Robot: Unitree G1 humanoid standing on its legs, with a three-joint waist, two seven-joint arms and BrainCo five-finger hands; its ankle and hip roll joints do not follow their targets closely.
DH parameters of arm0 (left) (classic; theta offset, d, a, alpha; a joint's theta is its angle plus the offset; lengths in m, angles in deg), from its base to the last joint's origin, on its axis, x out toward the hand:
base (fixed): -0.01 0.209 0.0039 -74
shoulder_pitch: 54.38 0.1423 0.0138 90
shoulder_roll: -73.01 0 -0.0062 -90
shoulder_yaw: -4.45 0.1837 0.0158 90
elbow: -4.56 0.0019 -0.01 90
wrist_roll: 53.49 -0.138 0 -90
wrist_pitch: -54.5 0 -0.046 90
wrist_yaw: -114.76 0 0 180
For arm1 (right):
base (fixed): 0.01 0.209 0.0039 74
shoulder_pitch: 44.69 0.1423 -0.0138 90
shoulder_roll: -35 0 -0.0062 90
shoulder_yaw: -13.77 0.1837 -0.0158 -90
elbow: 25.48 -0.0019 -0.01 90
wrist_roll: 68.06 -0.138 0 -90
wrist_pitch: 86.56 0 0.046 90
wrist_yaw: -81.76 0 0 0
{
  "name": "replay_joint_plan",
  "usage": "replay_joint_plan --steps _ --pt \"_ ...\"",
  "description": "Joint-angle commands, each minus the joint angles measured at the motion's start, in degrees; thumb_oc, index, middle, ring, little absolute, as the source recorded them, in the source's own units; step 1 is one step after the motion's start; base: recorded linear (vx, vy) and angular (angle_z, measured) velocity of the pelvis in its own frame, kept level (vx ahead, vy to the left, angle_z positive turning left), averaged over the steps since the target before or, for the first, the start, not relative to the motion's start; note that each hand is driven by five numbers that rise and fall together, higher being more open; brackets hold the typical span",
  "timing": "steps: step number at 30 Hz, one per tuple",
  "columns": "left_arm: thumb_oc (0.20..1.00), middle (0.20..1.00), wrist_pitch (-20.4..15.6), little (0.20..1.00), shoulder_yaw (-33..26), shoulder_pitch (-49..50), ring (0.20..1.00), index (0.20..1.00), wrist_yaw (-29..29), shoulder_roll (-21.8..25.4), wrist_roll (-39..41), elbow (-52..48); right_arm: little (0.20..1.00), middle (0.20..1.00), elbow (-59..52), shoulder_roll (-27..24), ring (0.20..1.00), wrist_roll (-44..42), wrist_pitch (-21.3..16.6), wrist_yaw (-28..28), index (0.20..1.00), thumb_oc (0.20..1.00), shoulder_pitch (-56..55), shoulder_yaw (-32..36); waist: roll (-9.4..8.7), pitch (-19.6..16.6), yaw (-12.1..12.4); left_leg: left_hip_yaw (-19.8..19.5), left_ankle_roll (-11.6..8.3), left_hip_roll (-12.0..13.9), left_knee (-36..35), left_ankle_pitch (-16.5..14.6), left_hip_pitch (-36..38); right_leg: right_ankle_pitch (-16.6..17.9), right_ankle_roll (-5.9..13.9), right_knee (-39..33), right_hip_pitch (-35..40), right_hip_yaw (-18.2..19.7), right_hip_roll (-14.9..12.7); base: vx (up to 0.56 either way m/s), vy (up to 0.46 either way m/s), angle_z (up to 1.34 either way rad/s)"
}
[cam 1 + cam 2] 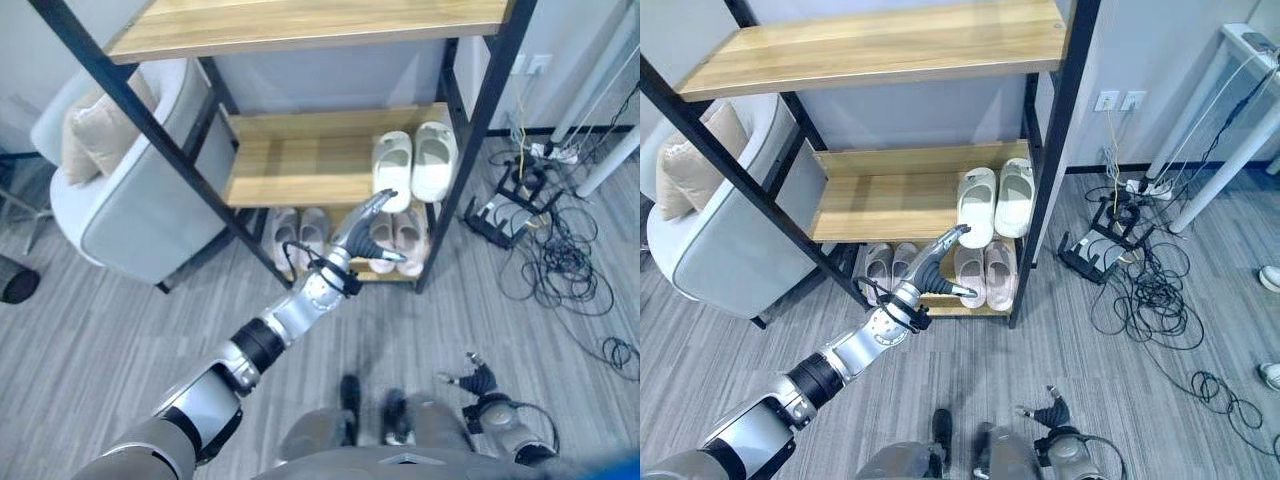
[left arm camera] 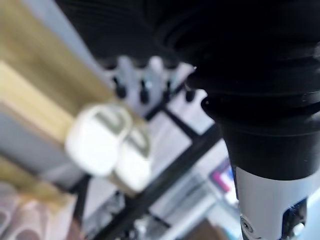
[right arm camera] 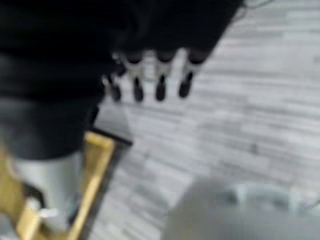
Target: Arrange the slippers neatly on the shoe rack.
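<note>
The shoe rack has a black frame and wooden shelves. A white pair of slippers stands side by side at the right end of the middle shelf. On the bottom shelf a pale grey pair sits on the left and a pink pair on the right. My left hand reaches out at the rack's front, just below the white pair and over the pink pair, open and holding nothing. In the left wrist view its fingers point past the white slippers. My right hand hangs low over the floor, open.
A grey armchair with a beige cushion stands close to the rack's left side. On the floor to the right lie a black router and tangled cables. White table legs rise at the far right.
</note>
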Motion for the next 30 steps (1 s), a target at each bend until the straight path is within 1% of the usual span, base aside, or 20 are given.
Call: replay_joint_plan --steps 1,2,3,5,10,12,13,14,15,20,24,30 --pt "1.000 1.000 -0.6 1.000 -5.4 -5.5 1.000 1.000 -3.6 -0.6 -4.3 0.4 1.000 1.000 -0.9 1.3 1.000 1.5 -0.2 -0.8 1.000 1.000 -2.1 -1.0 -0.71 1.3 -0.3 0.4 -5.17 1.8 3.1 -7.1 0.4 12.2 1.14 -12.3 5.2 -1.4 1.4 0.09 -0.084 -0.02" --pt "1.000 1.000 -0.1 1.000 -5.8 -5.3 1.000 1.000 -4.4 -0.1 -5.4 1.1 1.000 1.000 -1.0 1.2 1.000 1.8 -0.1 -1.0 1.000 1.000 -2.5 -1.0 -1.43 1.0 -0.1 0.7 -5.15 1.5 3.8 -7.7 0.3 12.5 1.70 -15.0 6.5 -1.4 1.5 0.11 -0.076 0.07" --pt "1.000 1.000 0.1 1.000 -6.0 -5.4 1.000 1.000 -4.8 0.3 -6.5 1.3 1.000 1.000 -0.9 1.1 1.000 2.1 -0.2 -1.1 1.000 1.000 -2.5 -1.1 -1.86 0.8 0.1 0.8 -5.16 1.3 4.0 -7.8 0.2 12.6 1.80 -16.7 7.2 -1.5 1.7 0.10 -0.079 0.18" --pt "1.000 1.000 0.6 1.000 -6.6 -5.7 1.000 1.000 -6.0 1.0 -8.7 2.0 1.000 1.000 -1.1 0.7 1.000 2.5 -0.3 -1.1 1.000 1.000 -2.7 -1.4 -2.34 0.4 0.4 0.6 -5.30 1.3 4.1 -7.6 -0.1 13.0 1.97 -19.0 8.3 -2.1 2.3 0.05 -0.057 -0.02" --pt "1.000 1.000 2.8 1.000 -6.7 -8.5 1.000 1.000 -10.5 2.4 -15.3 3.8 1.000 1.000 -2.0 -0.8 1.000 3.8 -0.9 -2.4 1.000 1.000 -1.2 -2.1 -3.05 1.1 0.4 -0.1 -5.78 1.5 4.0 -7.1 -2.5 13.2 1.71 -21.1 8.1 -3.1 3.3 -0.02 -0.015 -0.02" --pt "1.000 1.000 3.9 1.000 -6.5 -9.9 1.000 1.000 -11.8 3.0 -17.5 4.8 1.000 1.000 -2.6 -1.3 1.000 4.3 -1.3 -3.0 1.000 1.000 -0.6 -2.5 -3.28 1.7 0.3 -0.1 -5.90 1.6 4.0 -6.8 -3.6 13.3 1.79 -21.3 7.5 -3.3 3.6 -0.05 0.008 0.04" --pt "1.000 1.000 3.9 1.000 -6.5 -9.9 1.000 1.000 -11.9 3.0 -17.6 4.9 1.000 1.000 -2.6 -1.3 1.000 4.3 -1.3 -3.0 1.000 1.000 -0.6 -2.5 -3.28 1.6 0.3 -0.1 -5.90 1.6 4.1 -6.8 -3.7 13.3 1.78 -21.3 7.4 -3.3 3.6 -0.07 0.012 0.00" --pt "1.000 1.000 5.0 1.000 -6.4 -11.4 1.000 1.000 -13.4 3.9 -20.0 5.2 1.000 1.000 -3.5 -2.2 1.000 4.4 -1.7 -3.6 1.000 1.000 0.2 -2.4 -3.54 2.4 0.1 -0.3 -6.00 1.7 4.4 -6.6 -4.9 13.4 1.68 -21.0 6.4 -3.2 3.7 -0.08 0.021 0.01" --pt "1.000 1.000 5.4 1.000 -6.4 -11.9 1.000 1.000 -14.1 4.4 -21.1 5.5 1.000 1.000 -4.0 -2.5 1.000 4.7 -1.9 -3.9 1.000 1.000 0.5 -2.5 -3.70 2.8 0.0 -0.2 -6.04 1.8 4.7 -6.7 -5.6 13.4 1.63 -20.7 5.7 -3.0 3.8 -0.09 0.027 -0.01" --pt "1.000 1.000 7.6 1.000 -5.9 -14.0 1.000 1.000 -15.7 7.3 -25.7 5.9 1.000 1.000 -5.5 -3.4 1.000 5.4 -2.7 -4.4 1.000 1.000 1.6 -3.1 -4.16 4.5 -0.2 0.1 -6.04 2.1 6.5 -6.9 -8.1 13.6 1.39 -19.8 3.4 -2.3 4.0 -0.05 0.027 -0.03" --pt "1.000 1.000 8.2 1.000 -5.9 -14.4 1.000 1.000 -16.1 8.6 -27.3 5.7 1.000 1.000 -6.3 -3.6 1.000 5.4 -3.1 -4.7 1.000 1.000 2.3 -3.2 -4.49 5.9 -0.1 0.1 -6.08 2.2 7.6 -7.1 -9.6 13.7 1.20 -19.3 2.1 -1.8 4.1 -0.03 0.021 -0.04" --pt "1.000 1.000 8.5 1.000 -6.2 -15.5 1.000 1.000 -17.1 8.5 -27.3 5.2 1.000 1.000 -7.6 -3.8 1.000 5.4 -3.3 -5.0 1.000 1.000 3.0 -3.7 -4.43 8.0 -0.4 0.5 -6.09 2.4 9.3 -7.4 -11.5 13.4 0.82 -17.8 0.0 -1.1 4.0 -0.02 0.020 -0.02"
